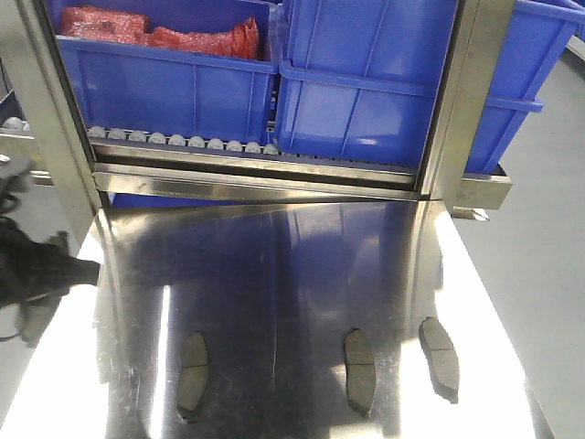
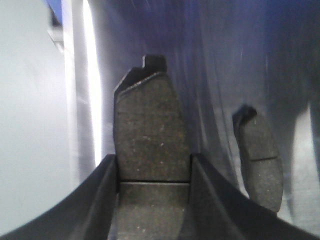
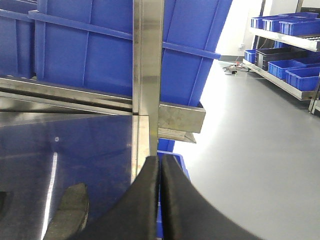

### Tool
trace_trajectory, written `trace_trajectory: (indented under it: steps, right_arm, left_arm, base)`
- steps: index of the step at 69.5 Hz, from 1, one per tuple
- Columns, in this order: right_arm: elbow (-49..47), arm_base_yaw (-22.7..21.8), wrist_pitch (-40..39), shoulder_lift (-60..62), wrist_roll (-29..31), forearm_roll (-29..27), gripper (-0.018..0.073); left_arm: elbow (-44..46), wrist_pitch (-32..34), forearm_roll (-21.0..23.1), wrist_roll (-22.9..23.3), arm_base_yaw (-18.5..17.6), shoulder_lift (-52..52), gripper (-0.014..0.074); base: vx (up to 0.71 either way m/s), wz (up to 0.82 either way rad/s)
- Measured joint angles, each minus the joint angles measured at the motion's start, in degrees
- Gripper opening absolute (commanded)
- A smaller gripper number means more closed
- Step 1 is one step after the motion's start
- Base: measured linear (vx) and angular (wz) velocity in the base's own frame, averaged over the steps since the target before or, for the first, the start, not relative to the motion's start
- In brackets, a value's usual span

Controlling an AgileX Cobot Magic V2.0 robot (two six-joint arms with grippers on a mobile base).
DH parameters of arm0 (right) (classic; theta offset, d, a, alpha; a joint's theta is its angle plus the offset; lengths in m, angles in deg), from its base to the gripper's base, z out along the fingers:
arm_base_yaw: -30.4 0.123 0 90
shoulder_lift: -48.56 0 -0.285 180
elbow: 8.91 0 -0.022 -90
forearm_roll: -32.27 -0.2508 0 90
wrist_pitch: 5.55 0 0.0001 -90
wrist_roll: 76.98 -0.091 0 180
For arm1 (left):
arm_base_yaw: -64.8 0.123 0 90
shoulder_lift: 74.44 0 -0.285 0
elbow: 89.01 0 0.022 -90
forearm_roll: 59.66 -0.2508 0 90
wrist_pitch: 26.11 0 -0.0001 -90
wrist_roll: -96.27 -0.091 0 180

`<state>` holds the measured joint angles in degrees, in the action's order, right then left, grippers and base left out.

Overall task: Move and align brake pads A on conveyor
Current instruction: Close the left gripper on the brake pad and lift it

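Steel tabletop (image 1: 302, 265): shiny sheet metal is mirroring the blue bins (image 1: 366, 82) behind it in smeared streaks, and its near edge is running out of the front view.
Held pad (image 2: 150, 115): this dark-grey, grainy, elongated brake pad is sitting between the fingers of the left gripper (image 2: 154, 157). A thin groove is crossing it just below the fingertips. Its lower part is leaving the frame and its notched far tip is blurring.
Left gripper: the black fingers are pressing against both long edges of the held pad. In the front view only the left arm (image 1: 37, 265) is showing, as a dark blur at the edge.
Pads on the steel: the left pad (image 1: 193, 375), middle pad (image 1: 359, 370) and right pad (image 1: 439, 358) are lying flat and well apart, all pointing toward the bins.
Neighbouring pad (image 2: 257, 160): it is lying on the steel right of the held pad; I cannot tell which of the three it is.
Right gripper (image 3: 160, 165): its smooth, curved black fingers are meeting with a hairline gap and nothing between them, beside the steel post (image 3: 147, 60).
Cut-off pad (image 3: 70, 212): the bottom edge is cropping it.
Rollers (image 1: 183, 140): this grey row is disappearing under the right bin.
Red bags (image 1: 164, 32): crinkled plastic is lying in the left bin, cropped at the top.
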<state>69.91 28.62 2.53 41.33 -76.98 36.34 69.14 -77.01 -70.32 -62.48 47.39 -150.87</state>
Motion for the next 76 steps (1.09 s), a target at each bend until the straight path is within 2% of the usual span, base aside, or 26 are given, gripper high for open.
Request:
trace_trajectory:
  steps: [9, 23, 36, 49, 64, 76]
  right_arm:
    - [0.0, 0.0, 0.0, 0.0, 0.0, 0.0, -0.0011]
    - [0.0, 0.0, 0.0, 0.0, 0.0, 0.0, -0.0011]
    - [0.0, 0.0, 0.0, 0.0, 0.0, 0.0, -0.0011]
    - [0.0, 0.0, 0.0, 0.0, 0.0, 0.0, -0.0011]
    - [0.0, 0.0, 0.0, 0.0, 0.0, 0.0, -0.0011]
    - [0.0, 0.0, 0.0, 0.0, 0.0, 0.0, -0.0011]
  left_arm:
    - [-3.3, -1.5, -3.0, 2.1, 0.0, 9.1, -0.0008]
    - [-10.3, -4.7, -4.7, 5.7, 0.1, 22.1, -0.0008]
    - [-14.2, -9.4, -4.7, 7.1, 3.9, 31.5, -0.0007]
    - [-15.9, -10.8, -4.6, 6.8, 6.4, 41.0, -0.0007]
    - [-21.0, -11.9, -1.5, 2.0, 6.7, 50.1, -0.0007]
    - [-24.9, -10.2, 1.5, -5.0, 6.7, 54.8, -0.0007]
  base:
    - [0.00, 0.00]
    - [0.00, 0.00]
    - [0.00, 0.00]
    - [0.00, 0.00]
    - [0.00, 0.00]
    - [0.00, 0.00]
